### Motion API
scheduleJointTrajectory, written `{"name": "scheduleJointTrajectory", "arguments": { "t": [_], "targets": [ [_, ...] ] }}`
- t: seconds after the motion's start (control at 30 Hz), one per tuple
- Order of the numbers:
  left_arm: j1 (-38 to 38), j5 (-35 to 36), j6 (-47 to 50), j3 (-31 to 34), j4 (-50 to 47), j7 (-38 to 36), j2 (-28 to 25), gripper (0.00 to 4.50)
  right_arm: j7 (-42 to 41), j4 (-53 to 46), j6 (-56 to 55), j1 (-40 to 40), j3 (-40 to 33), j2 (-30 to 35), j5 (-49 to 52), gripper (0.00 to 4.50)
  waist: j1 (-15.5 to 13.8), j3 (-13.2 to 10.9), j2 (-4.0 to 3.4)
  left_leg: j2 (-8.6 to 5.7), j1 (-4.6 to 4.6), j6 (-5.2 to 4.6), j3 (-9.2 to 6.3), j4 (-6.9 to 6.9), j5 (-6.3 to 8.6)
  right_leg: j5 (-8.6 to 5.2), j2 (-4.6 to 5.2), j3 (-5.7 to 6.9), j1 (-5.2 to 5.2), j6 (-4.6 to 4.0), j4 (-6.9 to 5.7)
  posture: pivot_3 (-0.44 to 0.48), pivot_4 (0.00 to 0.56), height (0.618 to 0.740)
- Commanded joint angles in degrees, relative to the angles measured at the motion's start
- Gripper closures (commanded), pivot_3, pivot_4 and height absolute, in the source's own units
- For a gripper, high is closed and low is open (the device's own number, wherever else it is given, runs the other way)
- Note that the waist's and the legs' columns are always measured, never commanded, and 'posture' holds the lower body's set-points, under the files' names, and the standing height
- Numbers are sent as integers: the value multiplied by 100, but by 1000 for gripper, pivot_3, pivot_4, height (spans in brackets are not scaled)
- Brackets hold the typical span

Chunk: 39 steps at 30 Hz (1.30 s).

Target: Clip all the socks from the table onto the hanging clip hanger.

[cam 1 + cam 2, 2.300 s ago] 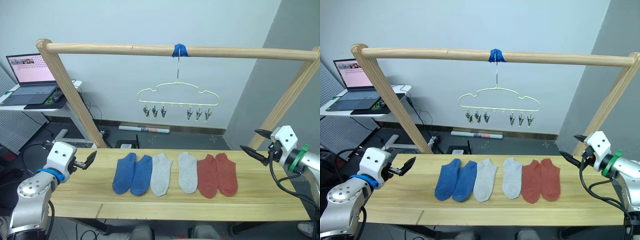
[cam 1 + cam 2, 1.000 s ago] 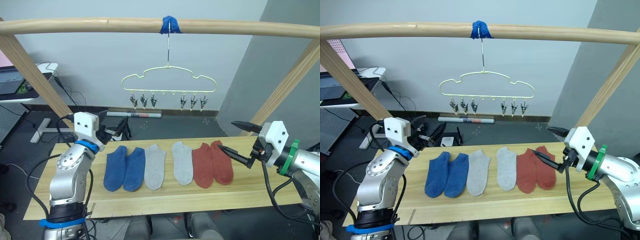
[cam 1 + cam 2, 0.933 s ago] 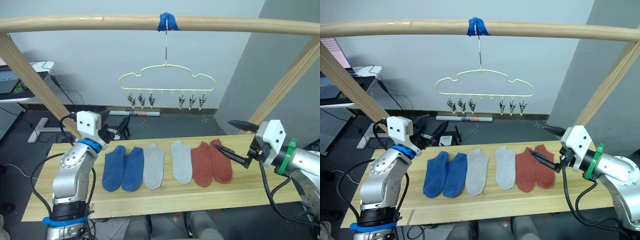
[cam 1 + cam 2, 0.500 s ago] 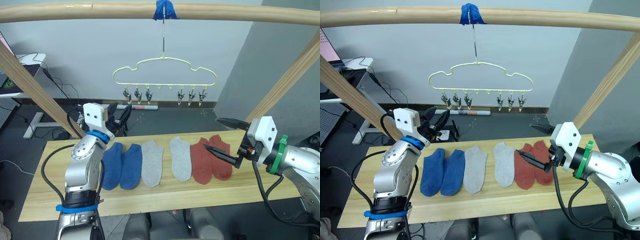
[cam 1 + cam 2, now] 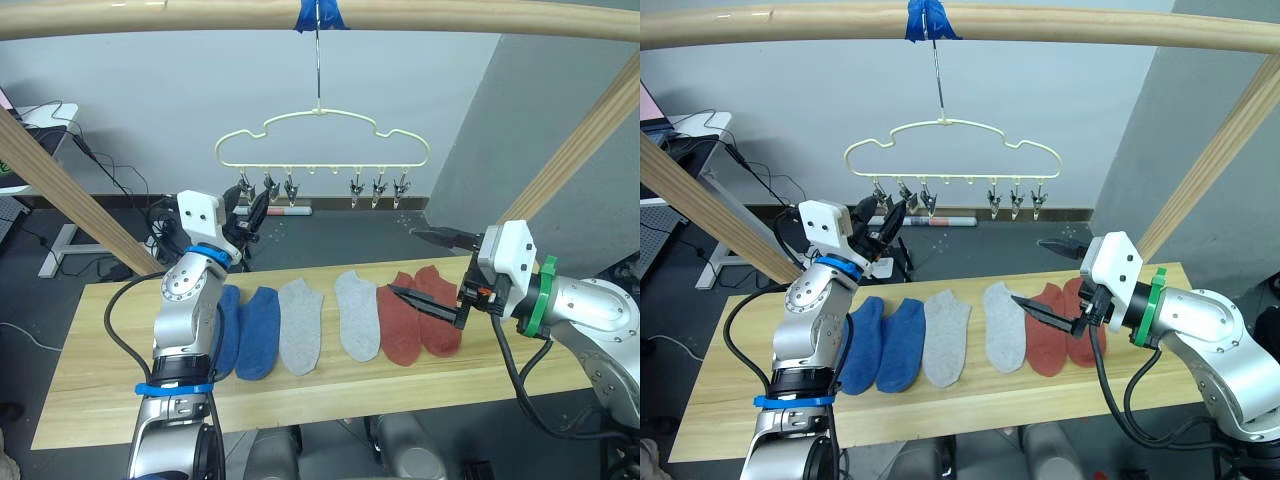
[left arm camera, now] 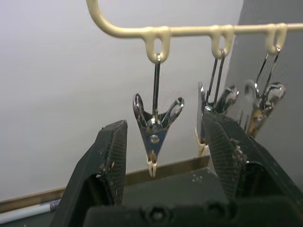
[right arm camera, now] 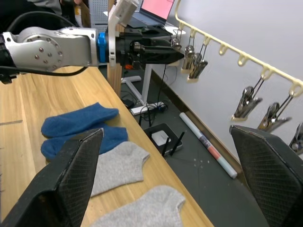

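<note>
Leftmost, the left claw (image 5: 252, 207) is raised off the worktop (image 5: 90, 385) with its two fingers partly open and nothing between them; in the left wrist view they bracket the end clip (image 6: 155, 128) of the clip hanger (image 5: 322, 140) without touching it. Six socks lie flat in a row along the worktop: two blue socks (image 5: 245, 330), two grey socks (image 5: 330, 322) and two rust-red socks (image 5: 420, 315), the pairs side by side, with a gap between the two grey ones. Being soft, light fabric, each sock should fold and droop when lifted, so the cuff edge at the far end looks the best place to pinch, leaving a free hem for a clip. The clips are small sprung metal parts, likely stiff to open and free to swing on their loops. At right, the right claw (image 5: 430, 270) hovers above the red pair, fingers wide apart and empty. The left arm covers part of the outer blue sock. The lower right finger does not touch the red fabric.
</note>
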<state>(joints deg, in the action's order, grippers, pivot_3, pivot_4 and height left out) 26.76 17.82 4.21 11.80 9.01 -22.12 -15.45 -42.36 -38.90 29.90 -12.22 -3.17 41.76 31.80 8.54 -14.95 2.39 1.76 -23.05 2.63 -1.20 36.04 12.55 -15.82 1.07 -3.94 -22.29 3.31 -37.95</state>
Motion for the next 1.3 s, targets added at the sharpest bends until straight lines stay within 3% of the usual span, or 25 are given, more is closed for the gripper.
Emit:
{"name": "scheduleJointTrajectory", "arguments": {
  "t": [0.03, 0.57, 0.7, 0.83, 0.97, 1.13, 1.3],
  "targets": [
    [117, -19, -237, 106, -83, 123, -9, 1768, -31, -166, -6, -71, -68, 15, 122, 0, 10, -3, 1, 0, 0, 0, 0, 0, 0, 0, 0, 0, 0, 0, 1, -311, 284, 740],
    [200, -5, -328, 110, -101, 272, 17, 1768, -52, -67, 9, -190, -39, -1, 114, 0, 18, -5, 2, 0, -3, 1, -3, -2, 0, -1, 0, 4, -1, 2, 6, -301, 275, 740],
    [251, -21, -370, 90, -49, 243, 0, 2583, -34, -80, 29, -193, -34, -8, 117, 0, 18, -5, 2, 0, -6, 1, -4, -4, 1, -1, 0, 4, -2, 2, 10, -300, 274, 740],
    [221, -25, -363, 65, -51, 192, -15, 3711, -6, -95, 56, -194, -31, -24, 132, 0, 19, -5, 2, 0, -7, 1, -4, -5, 1, -1, 1, 4, -2, 2, 12, -301, 276, 740],
    [181, -43, -354, 56, -100, 199, -30, 4311, 32, -97, 69, -197, -24, -47, 134, 0, 35, -6, 2, 0, -6, 2, -4, -5, 1, -1, 1, 4, -3, 2, 13, -299, 274, 740],
    [134, -68, -322, 23, -253, 217, -72, 4495, 196, 12, 96, -102, 11, -132, 33, 0, 86, -6, 2, 1, -7, 2, -4, -6, 1, -1, 1, 4, -3, 2, 13, -299, 274, 740],
    [36, -18, -111, 9, -587, 205, -147, 4495, 898, 655, 171, 408, 319, -219, -947, 0, 84, -7, 3, 1, -14, 2, -9, -9, 1, -2, 2, 10, -4, 3, 20, -273, 275, 740]
  ]
}}
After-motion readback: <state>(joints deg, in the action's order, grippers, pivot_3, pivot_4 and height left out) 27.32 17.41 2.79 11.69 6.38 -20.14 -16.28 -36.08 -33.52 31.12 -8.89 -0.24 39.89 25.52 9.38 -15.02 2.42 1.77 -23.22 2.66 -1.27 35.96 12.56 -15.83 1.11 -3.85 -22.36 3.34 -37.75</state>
